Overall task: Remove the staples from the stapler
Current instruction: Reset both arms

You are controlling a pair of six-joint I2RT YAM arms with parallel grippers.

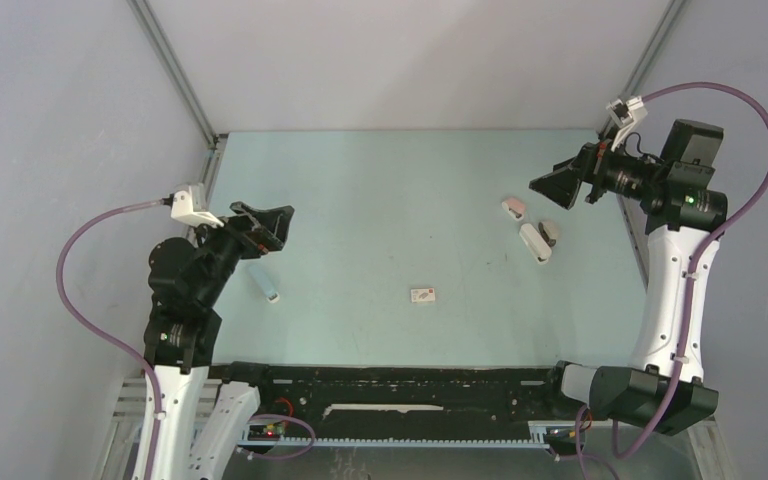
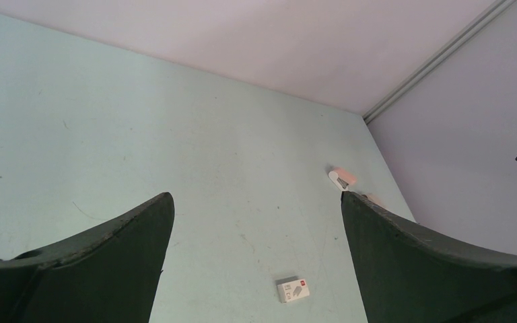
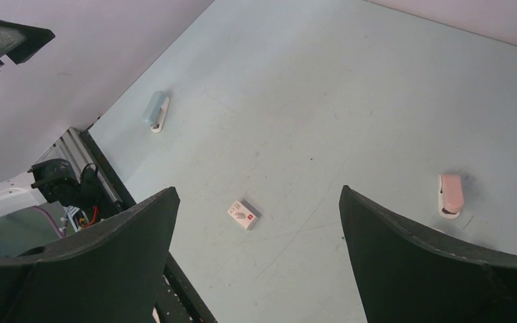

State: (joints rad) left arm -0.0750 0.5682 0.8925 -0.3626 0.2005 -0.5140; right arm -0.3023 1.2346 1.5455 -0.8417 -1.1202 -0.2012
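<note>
No staples show in any view. A pink stapler (image 1: 513,207) (image 2: 342,179) (image 3: 450,195) lies at the right of the table, with a white stapler (image 1: 535,244) just nearer and a small greyish piece (image 1: 551,232) beside it. A light blue stapler (image 1: 265,283) (image 3: 156,112) lies at the left. My left gripper (image 1: 265,225) (image 2: 256,196) hangs open and empty above the blue stapler's side of the table. My right gripper (image 1: 557,187) (image 3: 258,190) is open and empty too, raised just beyond the pink stapler.
A small white-and-red box (image 1: 424,295) (image 2: 292,289) (image 3: 244,214) lies near the table's middle front. A black rail (image 1: 390,378) runs along the near edge. Grey walls close off the back and both sides.
</note>
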